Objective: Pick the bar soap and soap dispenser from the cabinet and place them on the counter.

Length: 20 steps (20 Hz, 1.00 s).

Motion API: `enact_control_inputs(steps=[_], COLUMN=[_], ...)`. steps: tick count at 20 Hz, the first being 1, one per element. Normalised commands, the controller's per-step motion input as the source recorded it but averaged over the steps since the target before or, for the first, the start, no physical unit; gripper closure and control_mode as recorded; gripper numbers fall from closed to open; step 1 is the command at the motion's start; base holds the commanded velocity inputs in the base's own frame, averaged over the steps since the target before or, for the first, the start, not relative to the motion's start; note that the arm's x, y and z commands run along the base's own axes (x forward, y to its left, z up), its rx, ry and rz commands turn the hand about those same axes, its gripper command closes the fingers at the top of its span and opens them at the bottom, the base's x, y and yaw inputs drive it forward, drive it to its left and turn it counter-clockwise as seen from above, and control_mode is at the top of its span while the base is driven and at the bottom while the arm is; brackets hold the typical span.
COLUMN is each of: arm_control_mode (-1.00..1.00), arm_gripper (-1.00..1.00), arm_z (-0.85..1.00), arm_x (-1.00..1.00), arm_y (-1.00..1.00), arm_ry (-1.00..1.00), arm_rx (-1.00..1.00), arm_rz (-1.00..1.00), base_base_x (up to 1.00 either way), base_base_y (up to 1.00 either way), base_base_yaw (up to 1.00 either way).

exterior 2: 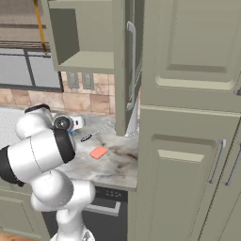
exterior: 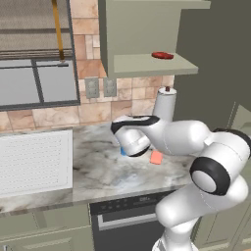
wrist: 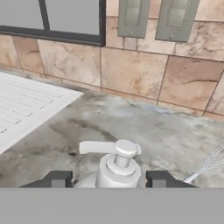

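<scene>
**Operator:** State the gripper condition and where each task item is.

**Technician:** The gripper (wrist: 108, 180) is low over the bench (exterior: 98, 166). Its two fingertips (wrist: 56, 179) stand either side of the soap dispenser (wrist: 114, 168), whose white pump top rises between them. Whether the pads press the bottle or stand just clear of it cannot be told. The bar soap (exterior: 156, 157) lies flat on the bench, just beside the arm's wrist. The cabinet (exterior: 147, 34) stands open above, with a red disc (exterior: 162, 55) on its shelf.

**Operator:** Procedure for the step in hand?

**Technician:** Judged step: setting down the dispenser. Confirm that the base sits flat on the stone before spreading the fingers. Open evenly, then withdraw straight up so that neither fingertip catches the pump spout, which juts to one side. Keep clear of the wire whisk (wrist: 210, 164) nearby.

**Operator:** Describe the dispenser.

**Technician:** White pump head with a flat spout on a ribbed collar. A patch of blue body (exterior: 124, 152) shows under the wrist. Upright, as far as can be seen.
</scene>
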Motion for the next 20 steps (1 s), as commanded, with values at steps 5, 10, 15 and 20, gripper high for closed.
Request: enact_control_inputs(steps=[5,10,15,20], arm_control_mode=[-1.0,-1.0,-1.0,-1.0], arm_gripper=[1.0,1.0,1.0,1.0], arm_z=[-0.26,-0.29,-0.3,-0.29], arm_x=[-0.01,-0.02,-0.03,0.0], arm_y=[0.0,0.01,0.0,0.02], arm_ry=[0.0,0.0,0.0,0.0], arm_rx=[0.0,0.0,0.0,0.0], arm_rz=[-0.02,-0.02,-0.01,-0.01], base_base_x=[0.0,0.0,0.0,0.0], base_base_y=[0.0,0.0,0.0,0.0], base_base_yaw=[0.0,0.0,0.0,0.0])
